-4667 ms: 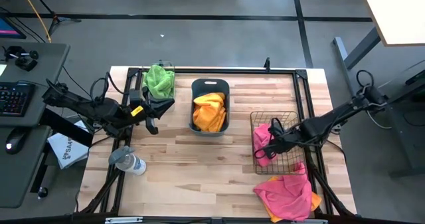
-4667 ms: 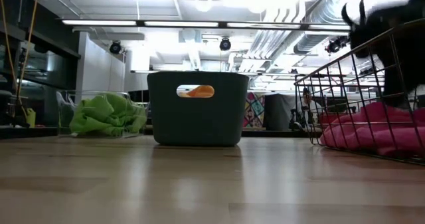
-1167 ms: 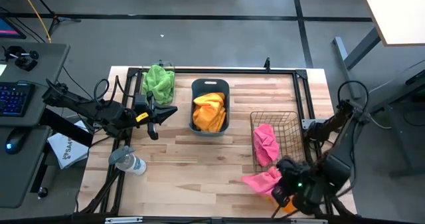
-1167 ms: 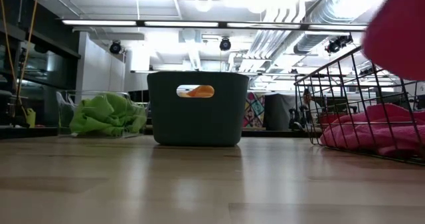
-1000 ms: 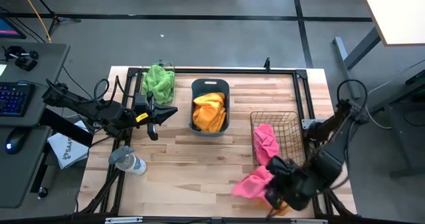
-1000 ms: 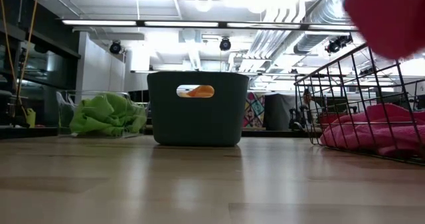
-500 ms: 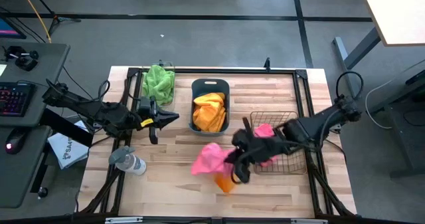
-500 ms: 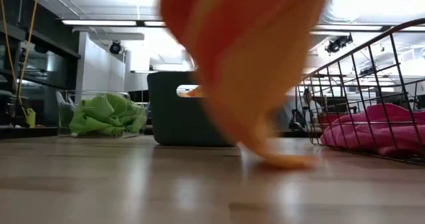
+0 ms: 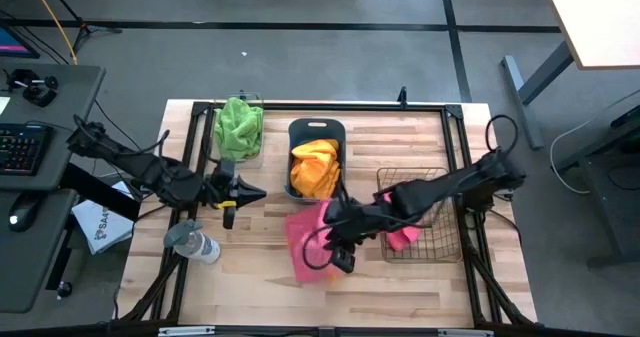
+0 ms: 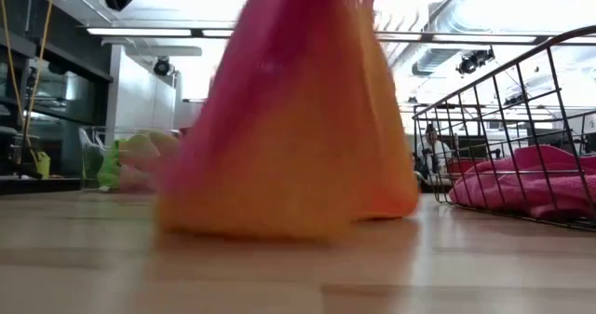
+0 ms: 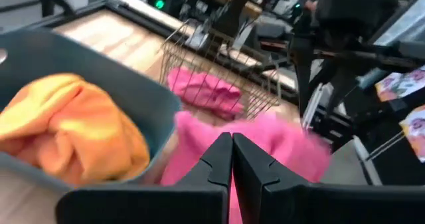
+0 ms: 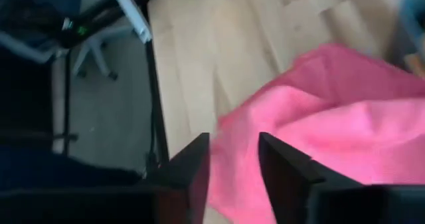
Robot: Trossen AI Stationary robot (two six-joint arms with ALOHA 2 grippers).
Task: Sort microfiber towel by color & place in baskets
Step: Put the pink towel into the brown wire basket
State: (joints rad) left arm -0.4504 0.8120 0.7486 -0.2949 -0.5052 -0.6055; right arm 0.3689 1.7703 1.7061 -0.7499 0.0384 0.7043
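Observation:
My right gripper [image 9: 337, 239] reaches across the table to its middle, in front of the teal tub [image 9: 316, 129], and is opening on a pink towel [image 9: 302, 245]. In the low view an orange towel [image 10: 307, 193] hangs with the pink one [image 10: 279, 81]. The teal tub holds orange towels [image 9: 314, 167]. A green towel [image 9: 240, 123] fills the clear bin at far left. The wire basket [image 9: 440, 239] on the right holds another pink towel [image 9: 404, 235]. My left gripper [image 9: 256, 190] hovers shut to the left of the tub. My right gripper is letting go of the pink towel, its two fingers [image 12: 196, 167] apart. The cloth hangs below the gripper and spreads toward the table's left. Its lower end and that of the orange towel [image 10: 242, 223] rest on the wood.
A plastic bottle [image 9: 190, 242] lies at the table's near left edge. Bare wood lies in front of the tub and along the near edge [image 9: 400, 297]. A dark frame runs round the table [image 9: 330, 105]. A desk with a keyboard stands to the left.
My right gripper has swung from the near right corner toward the table's left, to the middle in front of the teal tub, carrying the pink and orange towels. They were lifted clear and swinging; now their lower ends touch the wood. My left gripper has edged toward the near edge.

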